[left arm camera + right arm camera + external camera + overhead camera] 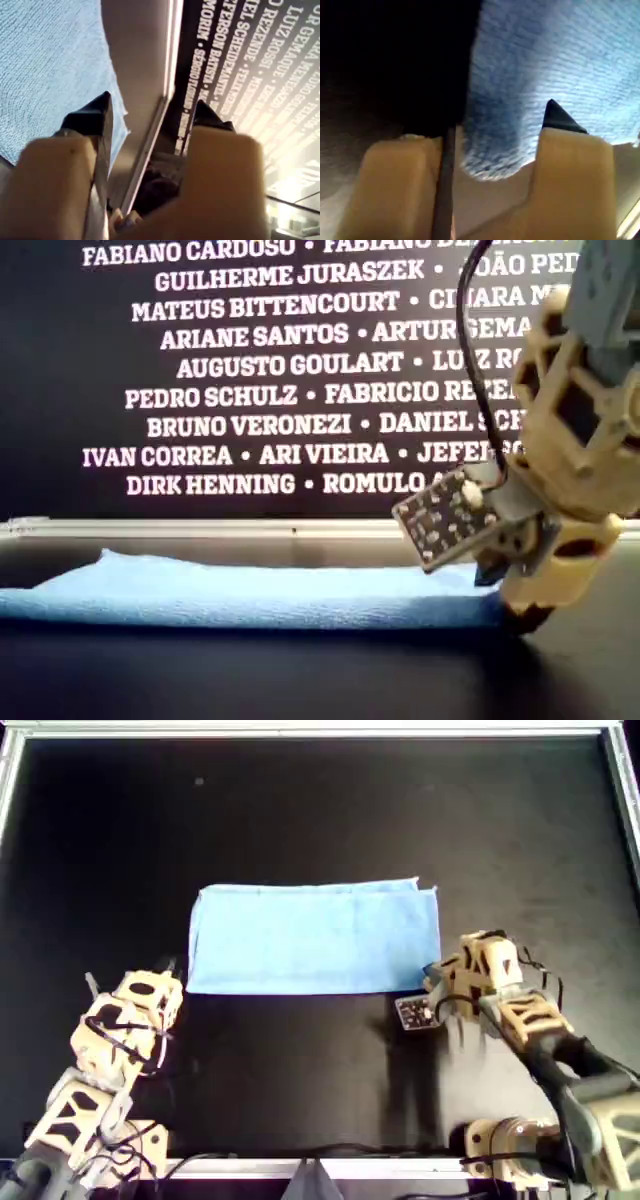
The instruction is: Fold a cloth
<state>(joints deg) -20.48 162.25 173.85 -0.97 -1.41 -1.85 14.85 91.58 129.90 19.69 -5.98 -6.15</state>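
**Ana:** Where is the thin light blue fabric cloth [313, 939]?

**Ben:** It lies flat in the middle of the black table [320, 810], seen from above. It looks like a long rectangle, folded once, with two layers showing at its right edge in the overhead view.

**Ana:** What is the tan left gripper [168, 972] doing?

**Ben:** It sits just beside the cloth's lower left corner in the overhead view. Its two black fingertips [97, 112] are spread apart and nothing is between them.

**Ana:** And the tan right gripper [432, 982]?

**Ben:** It is at the cloth's lower right corner in the overhead view. Its jaws are wide apart too, and the rounded blue corner lies between them, not pinched. A small dotted board [440, 518] sticks out from its side.
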